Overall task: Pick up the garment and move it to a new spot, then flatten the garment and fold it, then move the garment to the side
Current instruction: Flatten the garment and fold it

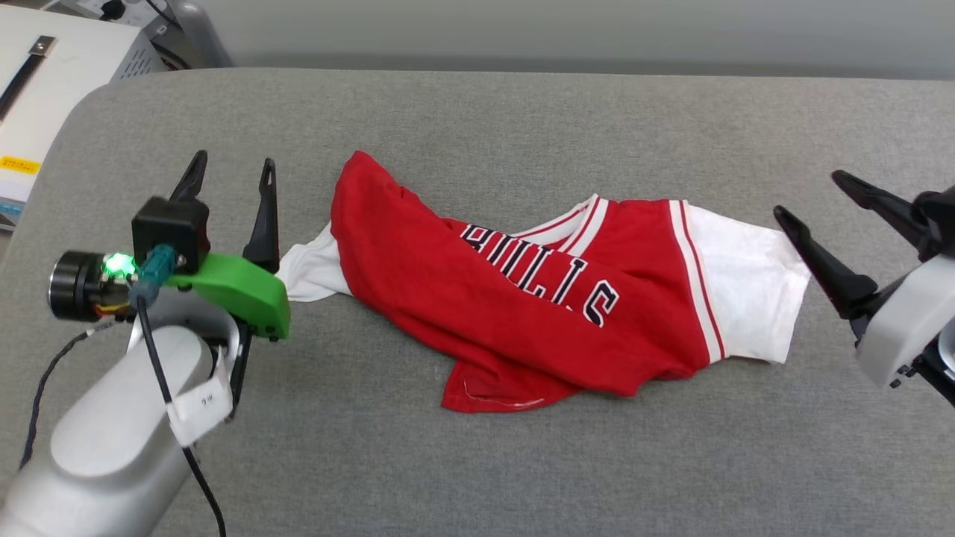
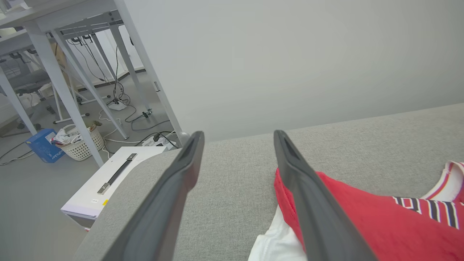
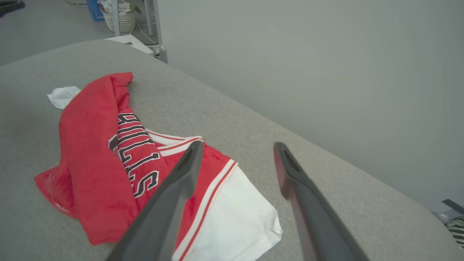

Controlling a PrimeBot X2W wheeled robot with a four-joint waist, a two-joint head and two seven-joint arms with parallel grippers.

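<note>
The left gripper (image 1: 233, 158) is hovering with its fingers spread wide and empty, just beside one white sleeve edge of the crumpled garment (image 1: 522, 298), which is lying between it and the right gripper (image 1: 806, 192), likewise gaping near the other sleeve, with grey cushion (image 1: 477, 119) stretching open all around.

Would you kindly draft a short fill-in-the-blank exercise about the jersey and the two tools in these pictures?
1. The garment lies crumpled on a ____ padded surface.
2. The left tool is ____ and holds nothing.
3. The sleeve nearest the right tool is ____ in colour.

Missing words: grey; open; white.
</note>
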